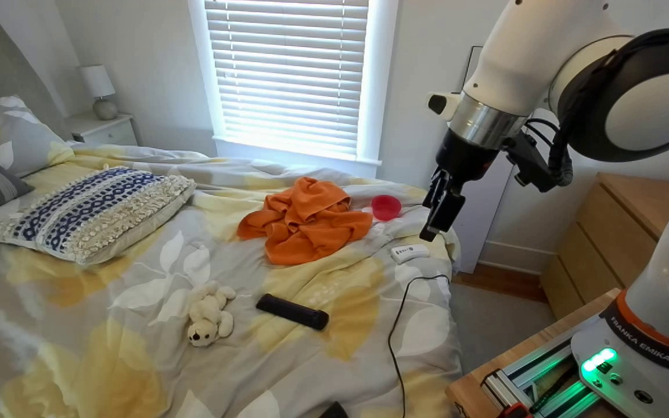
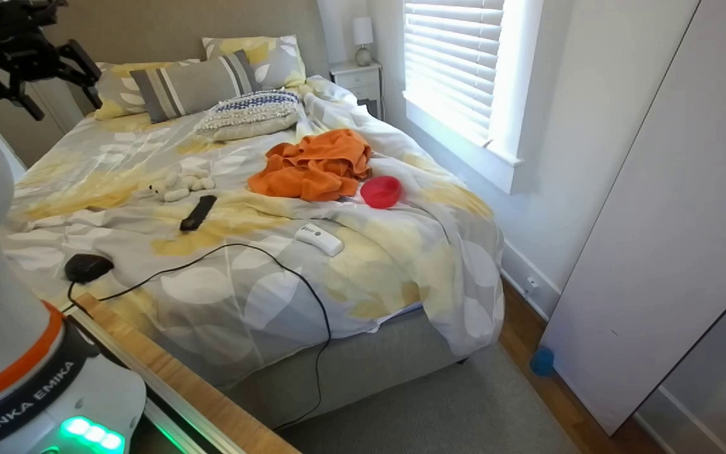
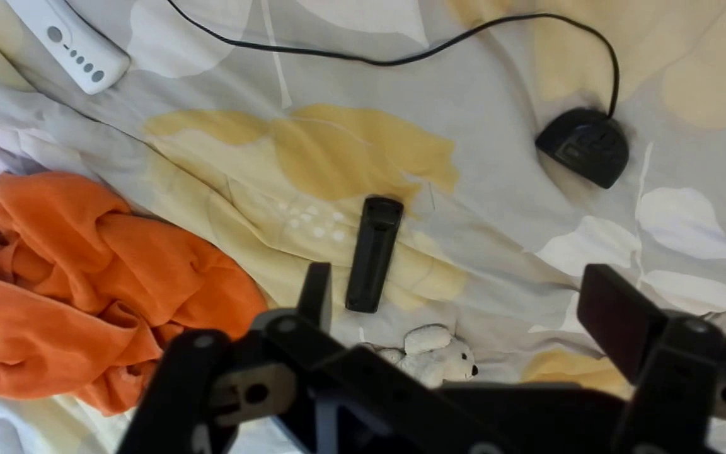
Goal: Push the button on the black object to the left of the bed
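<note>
The black object is a half-round black device with a thin cable, lying on the bed's floral bedding [image 1: 334, 371]. It also shows in an exterior view [image 2: 199, 213] and in the wrist view [image 3: 374, 255], with a small rectangular outline on top; I cannot make out a button on it. My gripper [image 3: 454, 284] is open and empty, its fingers wide apart. In both exterior views the gripper [image 1: 429, 219] [image 2: 67, 110] hangs high above the bed, well apart from the device. In the wrist view the device lies above the right fingertip.
A cream stuffed toy [image 1: 211, 313] lies beside a slim black bar. The black half-round device [image 3: 583, 146] with a thin black cable [image 2: 237, 244] lies nearer the robot base. An orange cloth [image 1: 308, 220], a red bowl [image 1: 386, 207] and a white remote [image 1: 409, 252] also lie on the bed.
</note>
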